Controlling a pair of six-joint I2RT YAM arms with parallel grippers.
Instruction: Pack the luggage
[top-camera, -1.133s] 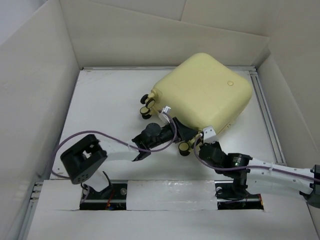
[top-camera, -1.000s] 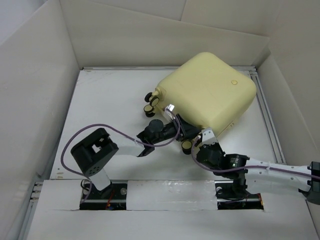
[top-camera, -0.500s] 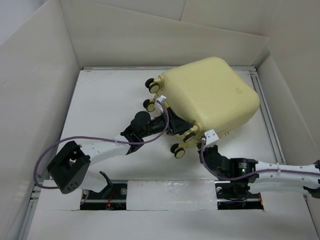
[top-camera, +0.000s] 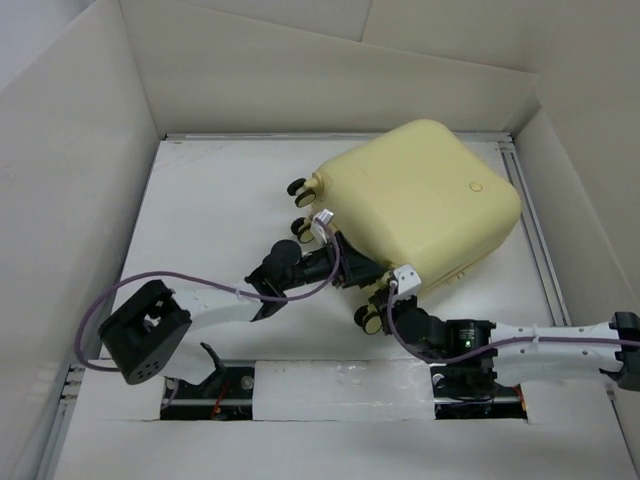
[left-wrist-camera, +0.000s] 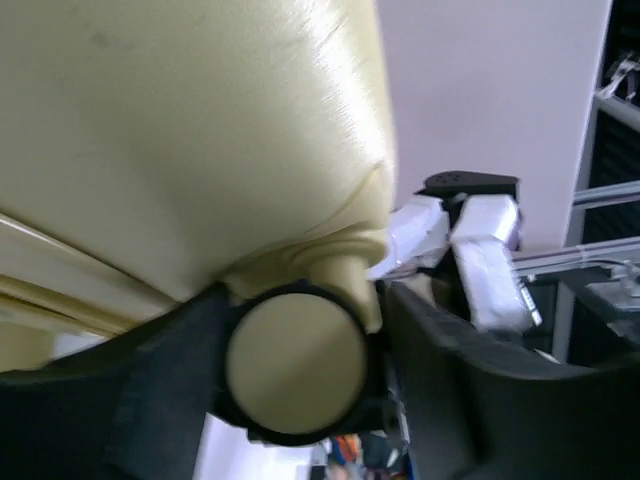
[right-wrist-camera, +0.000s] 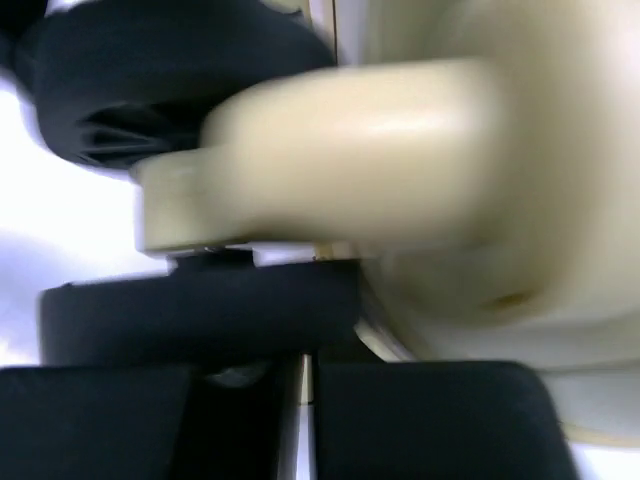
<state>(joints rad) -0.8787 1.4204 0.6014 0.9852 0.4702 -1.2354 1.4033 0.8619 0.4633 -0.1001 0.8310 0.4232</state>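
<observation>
The luggage (top-camera: 420, 195) is a closed pale yellow hard-shell suitcase lying at the back right of the table, with caster wheels (top-camera: 298, 187) on its left edge. My left gripper (top-camera: 352, 268) reaches under its near-left edge. In the left wrist view it (left-wrist-camera: 300, 370) is open around one caster wheel (left-wrist-camera: 295, 360), below the shell (left-wrist-camera: 180, 120). My right gripper (top-camera: 398, 292) is at the near edge beside another wheel (top-camera: 368, 318). In the right wrist view its pads (right-wrist-camera: 430, 420) are nearly shut (right-wrist-camera: 308, 365), with only a thin gap between them, below a blurred caster wheel.
Tall cardboard walls (top-camera: 80, 170) enclose the white table (top-camera: 210, 210) on three sides. A metal rail (top-camera: 532, 235) runs along the right edge. The left arm's elbow block (top-camera: 145, 332) sits low at the near left, with a purple cable looping over it.
The suitcase has shifted slightly nearer and turned a little. Both grippers stayed at its near edge. The left arm's elbow swung left and dropped.
</observation>
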